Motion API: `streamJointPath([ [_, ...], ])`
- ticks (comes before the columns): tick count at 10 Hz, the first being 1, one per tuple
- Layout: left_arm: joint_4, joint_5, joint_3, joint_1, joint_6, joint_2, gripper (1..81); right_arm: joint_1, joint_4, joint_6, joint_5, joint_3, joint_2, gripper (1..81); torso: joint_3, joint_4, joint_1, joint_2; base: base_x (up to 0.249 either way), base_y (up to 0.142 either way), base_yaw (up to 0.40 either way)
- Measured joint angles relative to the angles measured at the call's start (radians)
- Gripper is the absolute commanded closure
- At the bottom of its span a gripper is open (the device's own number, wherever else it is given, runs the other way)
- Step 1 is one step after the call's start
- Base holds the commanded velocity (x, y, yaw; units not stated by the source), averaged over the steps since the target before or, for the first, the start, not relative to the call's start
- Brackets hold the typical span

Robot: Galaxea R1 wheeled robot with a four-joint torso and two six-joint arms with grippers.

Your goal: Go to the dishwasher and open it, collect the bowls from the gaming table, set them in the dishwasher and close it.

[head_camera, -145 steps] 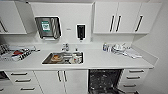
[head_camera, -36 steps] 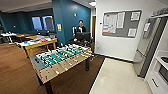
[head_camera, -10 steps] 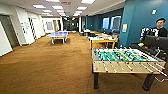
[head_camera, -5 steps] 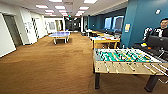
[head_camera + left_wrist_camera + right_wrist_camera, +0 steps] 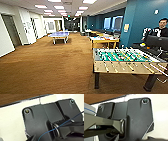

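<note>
Brown carpet [image 5: 50,67], teal wall [image 5: 142,20], ceiling lights [image 5: 41,6], foosball table [image 5: 122,61], ping-pong table [image 5: 59,35].

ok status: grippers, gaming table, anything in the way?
Grippers: can't tell. White-topped table ahead right, beyond foosball table. Carpet open; person at right.

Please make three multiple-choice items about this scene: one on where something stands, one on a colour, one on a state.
1. Where does the table-football table stand in the head view?
A. near, at the right
B. far, at the left
C. in the far middle

2. What colour is the top of the table-tennis table?
A. red
B. blue
C. white

3. What is the person doing?
A. lying on the carpet
B. sitting on the table-tennis table
C. upright behind the table-football table

Answers: 1 A, its green field and rods fill the near right. 2 B, its top shows blue down the hall. 3 C, the upper body rises beyond the table, by the teal wall.
</note>
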Motion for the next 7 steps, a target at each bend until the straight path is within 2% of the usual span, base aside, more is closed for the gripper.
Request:
streamJointPath([
  [7, 0.000, 0.000, 0.000, 0.000, -0.010, -0.001, 1.0, 0.001, 0.000, 0.000, 0.000, 0.000, 0.000, 1.0, 0.000, 0.000, 0.000, 0.000, 0.000, 0.000, 0.000],
])
